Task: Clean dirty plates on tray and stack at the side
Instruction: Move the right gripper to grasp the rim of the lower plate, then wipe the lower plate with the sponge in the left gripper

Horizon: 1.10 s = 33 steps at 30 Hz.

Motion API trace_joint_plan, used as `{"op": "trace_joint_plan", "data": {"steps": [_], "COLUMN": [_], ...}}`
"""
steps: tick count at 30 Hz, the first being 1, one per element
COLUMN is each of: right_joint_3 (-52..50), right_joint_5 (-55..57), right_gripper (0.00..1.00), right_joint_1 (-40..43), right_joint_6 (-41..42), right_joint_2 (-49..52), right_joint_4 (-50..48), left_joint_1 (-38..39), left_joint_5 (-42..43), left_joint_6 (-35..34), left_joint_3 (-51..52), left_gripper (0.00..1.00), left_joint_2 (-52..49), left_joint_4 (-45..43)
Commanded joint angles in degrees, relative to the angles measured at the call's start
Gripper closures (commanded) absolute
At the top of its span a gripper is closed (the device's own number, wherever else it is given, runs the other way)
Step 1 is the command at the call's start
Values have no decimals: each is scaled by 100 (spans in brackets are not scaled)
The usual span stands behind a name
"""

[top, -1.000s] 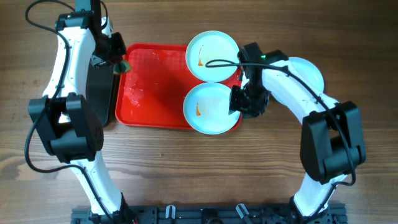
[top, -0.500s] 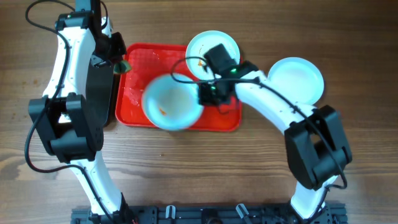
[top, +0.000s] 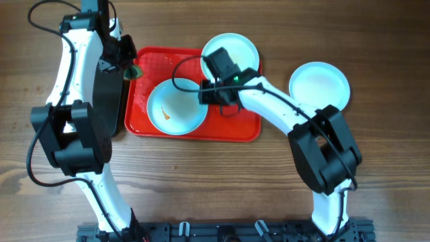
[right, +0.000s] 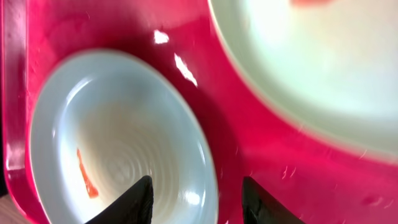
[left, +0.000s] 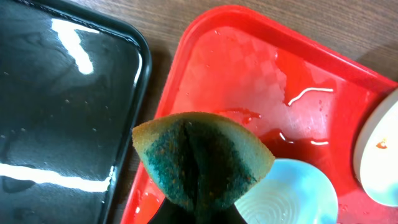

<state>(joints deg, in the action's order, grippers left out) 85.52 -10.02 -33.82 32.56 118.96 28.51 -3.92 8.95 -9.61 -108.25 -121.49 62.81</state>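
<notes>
The red tray (top: 235, 124) lies in the middle of the table. One plate (top: 177, 107) with an orange smear sits on its left half and also shows in the right wrist view (right: 112, 143). A second smeared plate (top: 230, 50) sits at the tray's far right corner. A third plate (top: 320, 85) lies on the table to the right. My right gripper (top: 207, 94) is open, its fingers (right: 198, 199) on either side of the first plate's right rim. My left gripper (top: 127, 69) is shut on a green sponge (left: 202, 158) over the tray's left edge.
A black tray (top: 107, 94) lies against the red tray's left side, wet and shiny in the left wrist view (left: 62, 106). Water films the red tray's floor (left: 249, 68). Bare wooden table surrounds the trays.
My right arm has swung left and the near plate has slid from the tray's front right to its left half. The left arm and sponge have not moved.
</notes>
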Motion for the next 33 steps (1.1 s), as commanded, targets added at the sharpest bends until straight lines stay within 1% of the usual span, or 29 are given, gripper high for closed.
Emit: {"op": "trace_joint_plan", "data": {"steps": [1, 2, 3, 4, 5, 6, 8, 11, 12, 14, 15, 16, 17, 18, 19, 20, 21, 23, 25, 27, 28, 30, 33], "right_joint_3": [815, 949, 986, 986, 986, 986, 984, 986, 986, 986, 986, 986, 984, 984, 984, 981, 973, 973, 973, 973, 973, 973, 973], "right_joint_5": [-120, -391, -546, -551, -538, -525, -507, -343, -264, -302, -439, -560, -697, -861, -890, -782, -739, -660, -656, -654, -654, -654, -656], "right_gripper": [55, 56, 61, 64, 70, 79, 95, 95, 96, 95, 85, 69, 67, 76, 83, 94, 96, 96, 96, 96, 96, 96, 96], "right_joint_1": [90, 90, 90, 92, 92, 90, 90, 109, 149, 221, 225, 223, 221, 219, 216, 219, 219, 219, 219, 219, 219, 219, 219], "right_joint_6": [-776, -833, -660, -612, -551, -476, -11, 326, 549, 557, 531, 494, 496, 494, 496, 520, 516, 516, 518, 518, 514, 509, 505], "right_joint_2": [787, 984, 1172, 1196, 1200, 1200, 1200, 1198, 1198, 1198, 1198, 1198, 1198, 1198, 1198, 1198, 1198, 1200, 1200, 1200, 1200, 1200, 1200], "right_joint_4": [273, 310, 306, 308, 317, 323, 490, 634, 656, 645, 658, 675, 704, 728, 739, 737, 734, 737, 734, 732, 732, 726, 730], "left_joint_1": [-7, -4, -4, -4, -4, -4, -4, 68, 111, 195, 238, 267, 286, 306, 321, 354, 396, 498, 568, 723, 874, 1115, 1445], "left_joint_5": [260, 260, 260, 262, 262, 267, 459, 516, 516, 514, 514, 514, 514, 514, 514, 514, 446, 258, 256, 260, 439, 715, 737], "left_joint_6": [-315, -332, -332, -332, -334, -334, -334, -332, -330, -328, -328, -328, -328, -326, -326, -280, -262, -262, -260, -234, 13, 341, 339], "left_joint_3": [-13, 42, 46, 46, 46, 46, 46, 46, 46, 46, 46, 46, 46, 46, 46, 46, 79, 332, 662, 1252, 1543, 1773, 1893], "left_gripper": [96, 96, 96, 96, 96, 96, 96, 96, 96, 96, 96, 96, 96, 96, 96, 96, 96, 96, 96, 96, 96, 96, 96], "left_joint_2": [168, 168, 157, 157, 157, 157, 157, 136, 114, 37, -9, -22, -31, -31, -31, -37, -39, -42, -42, -44, -44, -44, -46], "left_joint_4": [-4, -17, 0, 0, 0, 0, -4, 26, 44, 66, 68, 66, 66, 70, 72, 96, 111, 20, -251, -933, -1241, -1451, -1550]}}
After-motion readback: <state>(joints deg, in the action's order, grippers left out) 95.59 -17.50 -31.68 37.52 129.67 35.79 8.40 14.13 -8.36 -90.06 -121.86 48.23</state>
